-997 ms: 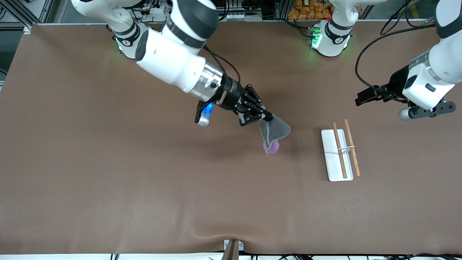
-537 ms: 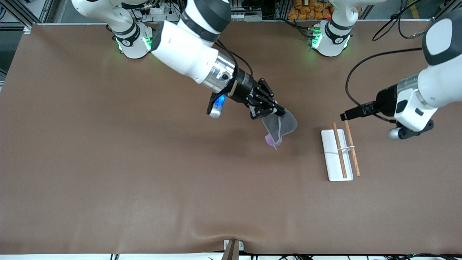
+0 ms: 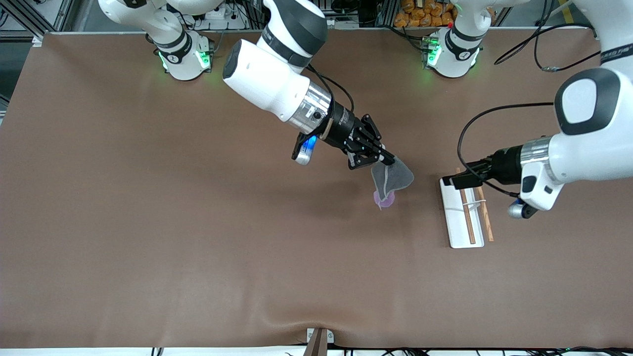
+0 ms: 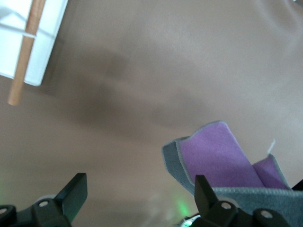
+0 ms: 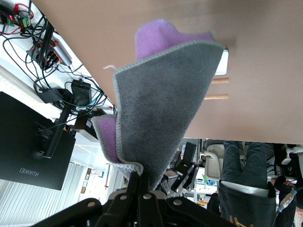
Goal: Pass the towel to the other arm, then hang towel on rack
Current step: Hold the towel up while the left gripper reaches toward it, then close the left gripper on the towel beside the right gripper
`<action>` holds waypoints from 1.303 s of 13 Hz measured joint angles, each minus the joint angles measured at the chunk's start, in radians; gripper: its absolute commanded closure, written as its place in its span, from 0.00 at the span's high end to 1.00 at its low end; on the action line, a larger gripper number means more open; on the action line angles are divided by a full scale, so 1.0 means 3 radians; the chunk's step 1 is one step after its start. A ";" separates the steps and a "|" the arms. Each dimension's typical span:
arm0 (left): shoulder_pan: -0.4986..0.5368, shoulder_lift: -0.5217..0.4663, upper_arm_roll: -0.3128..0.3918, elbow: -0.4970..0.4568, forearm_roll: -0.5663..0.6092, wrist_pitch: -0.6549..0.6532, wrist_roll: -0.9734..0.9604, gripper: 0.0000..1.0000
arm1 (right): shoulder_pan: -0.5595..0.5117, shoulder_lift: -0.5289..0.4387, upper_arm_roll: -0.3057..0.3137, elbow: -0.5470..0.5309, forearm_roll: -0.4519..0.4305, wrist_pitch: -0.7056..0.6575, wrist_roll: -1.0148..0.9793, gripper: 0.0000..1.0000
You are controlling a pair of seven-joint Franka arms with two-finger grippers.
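The towel (image 3: 393,179), grey outside with purple showing at its lower fold, hangs in the air from my right gripper (image 3: 389,160), which is shut on its top corner. In the right wrist view the towel (image 5: 163,104) droops from the shut gripper (image 5: 147,183). The rack (image 3: 457,225), a white tray with two brown rods, lies toward the left arm's end of the table. My left gripper (image 3: 451,181) is open over the rack's end nearest the bases, pointing at the towel. In the left wrist view the open gripper (image 4: 139,194) is empty, with the towel (image 4: 220,156) beside one finger (image 4: 204,188).
The brown table (image 3: 198,237) spreads wide around the towel. A rack rod (image 4: 23,56) and the white tray (image 4: 45,38) show in the left wrist view. A small metal bracket (image 3: 319,338) sits at the table edge nearest the front camera.
My right arm has carried the towel a little toward the rack. My left arm has swung in over the rack's end, bringing its open gripper close to the towel.
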 measured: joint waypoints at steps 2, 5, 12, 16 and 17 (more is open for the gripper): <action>-0.0040 0.0144 -0.0003 0.0001 -0.0113 0.0082 -0.0021 1.00 | 0.0003 0.0001 0.0000 0.0001 0.0000 0.0022 0.0002 0.00; -0.0156 0.0386 -0.0005 0.0003 -0.0347 0.0292 -0.0089 1.00 | 0.0041 0.0008 0.0000 0.0000 0.0000 0.0059 0.0003 0.00; -0.0258 0.0673 -0.0008 0.0008 -0.0592 0.0384 -0.0256 1.00 | 0.0056 0.0029 -0.0003 0.0000 0.0000 0.0087 0.0003 0.00; -0.0313 0.0752 -0.0008 0.0007 -0.0754 0.0381 -0.0541 1.00 | 0.0056 0.0031 -0.0003 0.0000 0.0000 0.0088 0.0003 0.00; -0.0315 0.0763 -0.0010 0.0007 -0.0767 0.0371 -0.0653 1.00 | 0.0056 0.0031 -0.0003 0.0000 0.0000 0.0088 0.0003 0.00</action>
